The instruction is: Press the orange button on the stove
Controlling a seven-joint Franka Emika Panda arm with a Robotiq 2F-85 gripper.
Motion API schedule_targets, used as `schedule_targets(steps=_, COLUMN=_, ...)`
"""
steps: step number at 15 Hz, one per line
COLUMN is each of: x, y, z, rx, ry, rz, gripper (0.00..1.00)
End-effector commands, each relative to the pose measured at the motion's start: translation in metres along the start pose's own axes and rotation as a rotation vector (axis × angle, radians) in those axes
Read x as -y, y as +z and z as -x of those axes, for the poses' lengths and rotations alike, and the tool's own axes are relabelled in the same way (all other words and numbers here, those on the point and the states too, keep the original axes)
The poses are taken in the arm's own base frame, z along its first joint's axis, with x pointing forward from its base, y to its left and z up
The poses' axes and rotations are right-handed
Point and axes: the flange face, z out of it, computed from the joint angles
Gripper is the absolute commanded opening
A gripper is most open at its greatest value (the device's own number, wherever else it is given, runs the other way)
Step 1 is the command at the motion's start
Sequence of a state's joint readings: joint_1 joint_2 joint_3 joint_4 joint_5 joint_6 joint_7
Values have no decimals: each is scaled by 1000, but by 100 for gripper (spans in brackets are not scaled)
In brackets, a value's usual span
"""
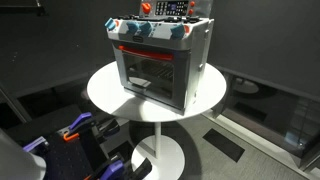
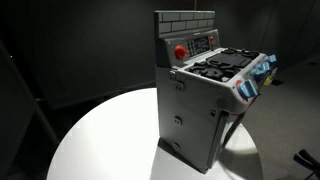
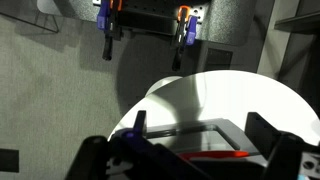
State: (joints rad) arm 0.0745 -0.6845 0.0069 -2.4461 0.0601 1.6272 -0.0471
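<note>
Wrist view: the gripper is seen from behind, with its two dark jaws spread wide apart and nothing held between them. The stove is framed between the jaws, standing on the round white surface. In both exterior views the stove is shown upright on the surface, which is carried by a single white pedestal. The orange button is set on the grey brick-patterned back panel, behind the black burners. Blue knobs are lined along the front edge, above the glass door.
</note>
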Motion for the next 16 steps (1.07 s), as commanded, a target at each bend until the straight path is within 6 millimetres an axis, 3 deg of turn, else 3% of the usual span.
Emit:
schedule_targets(steps=1, x=0, y=-1, z=0, rx=0, ry=0, rz=0, gripper=100)
schedule_targets(steps=8, x=-2, y=-7, z=-6, rx=-14, ry=13, rz=16, gripper=100)
schedule_targets(steps=16, x=-7, y=-43, z=-39, rx=-134, ry=23, rz=45, gripper=100)
